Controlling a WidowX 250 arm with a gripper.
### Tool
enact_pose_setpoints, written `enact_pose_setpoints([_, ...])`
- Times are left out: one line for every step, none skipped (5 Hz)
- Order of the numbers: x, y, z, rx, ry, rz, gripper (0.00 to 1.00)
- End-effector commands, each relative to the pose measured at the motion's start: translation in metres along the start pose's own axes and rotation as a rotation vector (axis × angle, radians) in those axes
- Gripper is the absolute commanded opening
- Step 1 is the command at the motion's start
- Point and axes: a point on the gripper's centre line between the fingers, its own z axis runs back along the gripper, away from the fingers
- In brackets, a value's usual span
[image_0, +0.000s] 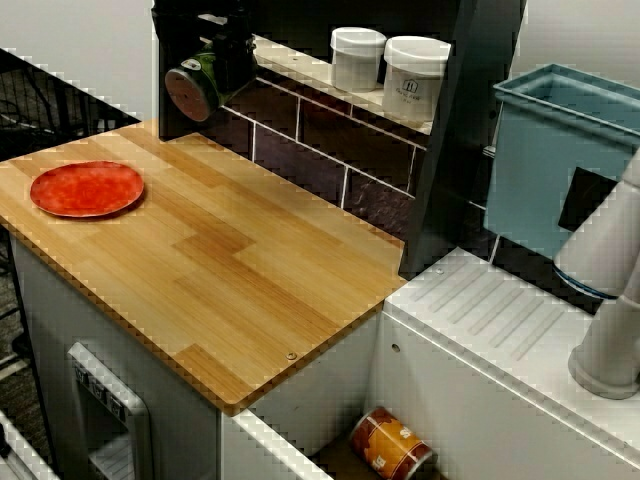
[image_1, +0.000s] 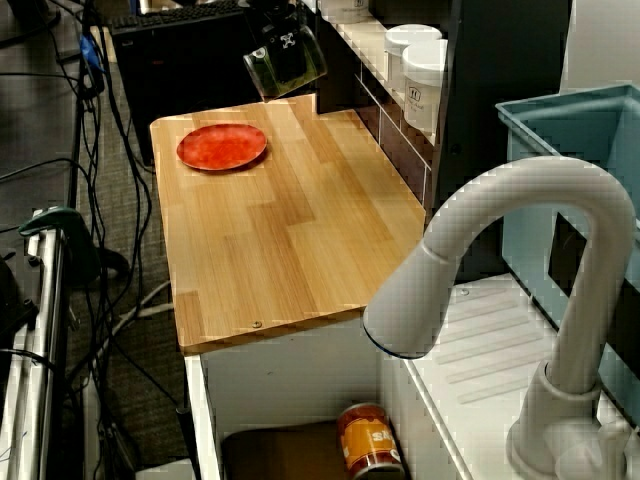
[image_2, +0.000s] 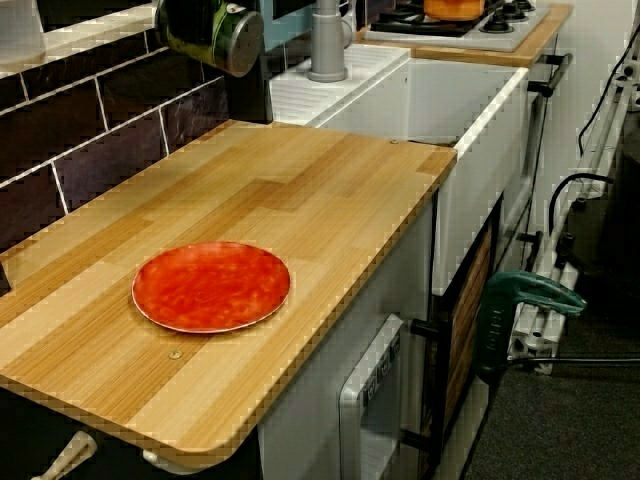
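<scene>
1. Hanging above the far left corner of the wooden counter (image_0: 230, 270), the gripper (image_0: 222, 52) has its dark fingers closed round the body of a green can (image_0: 196, 86).
2. The green can lies on its side in the air, clear of the counter. In the view across the counter its round reddish-brown end faces outward.
3. A red plate (image_0: 87, 188) lies flat near the counter's left end. It is nearer than the held can and well apart from it.
4. On the shelf (image_0: 300, 62) to the right of the gripper stand a white jar (image_0: 357, 58) and, just beside it, a second white jar (image_0: 415, 80).
5. An orange-labelled can (image_0: 392, 445) lies on its side down in the sink (image_0: 320, 395), at the near right below the counter's edge.
6. A white faucet (image_0: 615, 300) rises at the right, with a blue bin (image_0: 545, 160) behind it.
</scene>
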Motion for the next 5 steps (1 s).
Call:
enact_pose_setpoints([0.012,0.013,0.014,0.092,0.061,-0.064,1.0])
enact_pose_setpoints([0.011,0.014,0.012,0.092,0.092,-0.062,1.0])
enact_pose_setpoints([0.002,0.017,0.01,0.081,0.13,-0.085,1.0])
enact_pose_setpoints([-0.011,0.021,0.004,0.074,0.159,-0.093,1.0])
enact_pose_setpoints([-0.026,0.025,-0.006,0.028,0.207,-0.106,1.0])
